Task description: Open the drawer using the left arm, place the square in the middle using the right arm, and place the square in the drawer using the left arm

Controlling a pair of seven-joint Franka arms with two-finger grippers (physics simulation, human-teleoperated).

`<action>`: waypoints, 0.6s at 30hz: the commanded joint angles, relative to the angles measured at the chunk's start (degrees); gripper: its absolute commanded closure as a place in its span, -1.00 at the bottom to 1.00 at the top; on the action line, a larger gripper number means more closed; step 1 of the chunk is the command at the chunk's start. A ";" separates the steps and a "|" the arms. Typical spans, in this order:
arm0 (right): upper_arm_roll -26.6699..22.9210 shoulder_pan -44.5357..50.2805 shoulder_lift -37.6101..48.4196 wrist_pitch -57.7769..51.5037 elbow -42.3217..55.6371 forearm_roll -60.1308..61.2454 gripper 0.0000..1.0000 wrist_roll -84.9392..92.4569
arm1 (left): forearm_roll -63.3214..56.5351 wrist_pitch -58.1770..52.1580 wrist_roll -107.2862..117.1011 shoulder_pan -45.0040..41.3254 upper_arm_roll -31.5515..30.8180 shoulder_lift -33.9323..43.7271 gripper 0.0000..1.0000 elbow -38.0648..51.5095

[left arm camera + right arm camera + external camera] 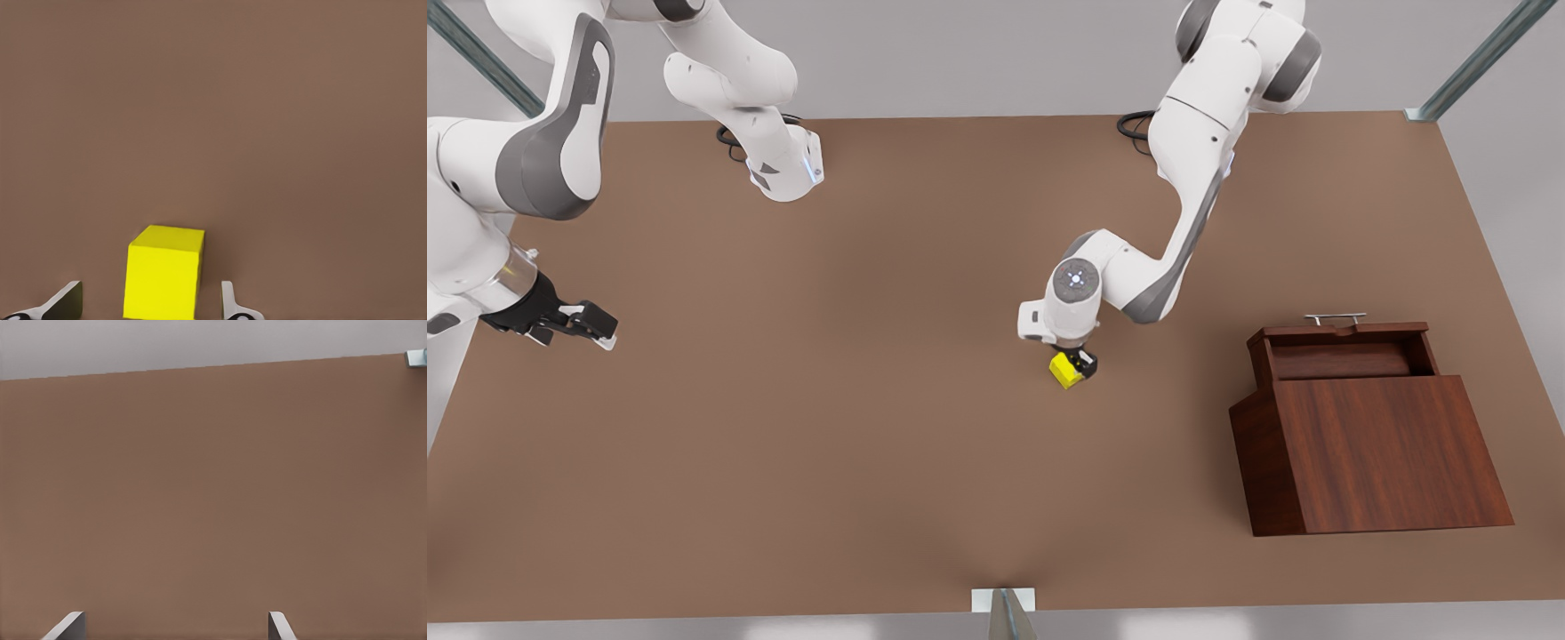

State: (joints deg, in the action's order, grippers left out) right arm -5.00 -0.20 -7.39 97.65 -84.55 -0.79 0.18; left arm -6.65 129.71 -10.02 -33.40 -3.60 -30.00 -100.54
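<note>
The left arm [1183,187] reaches from the bench's [871,462] far edge, elbow folded low and wrist turned straight down, its gripper [1079,363] set over the square [1065,370] near the middle of the bench. In the left wrist view the fingers [63,301] stand parted on either side of the square [165,272], a gap showing on each side — not closed on it. The square rests on the bench, well apart from the drawer [1343,351].

The drawer stands pulled out toward the far edge from its cabinet [1378,453], near the bench's edge at the front view's right, its silver handle [1335,316] on the far side.

The right arm [525,160] waits at the front view's left edge, forearm angled down, its gripper [591,327] pointing out over the bench — the fingers [67,627] spread wide with nothing between them in the right wrist view.
</note>
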 commanded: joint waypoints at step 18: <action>-0.18 -0.06 -0.17 0.44 0.09 0.00 -1.00 0.00 | -2.67 11.35 0.00 0.18 1.58 -6.21 -1.00 -5.55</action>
State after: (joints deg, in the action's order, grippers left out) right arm -5.18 -0.27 -7.56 98.09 -84.46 -0.79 0.18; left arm -9.23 141.11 -10.02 -33.26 -2.02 -36.44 -106.08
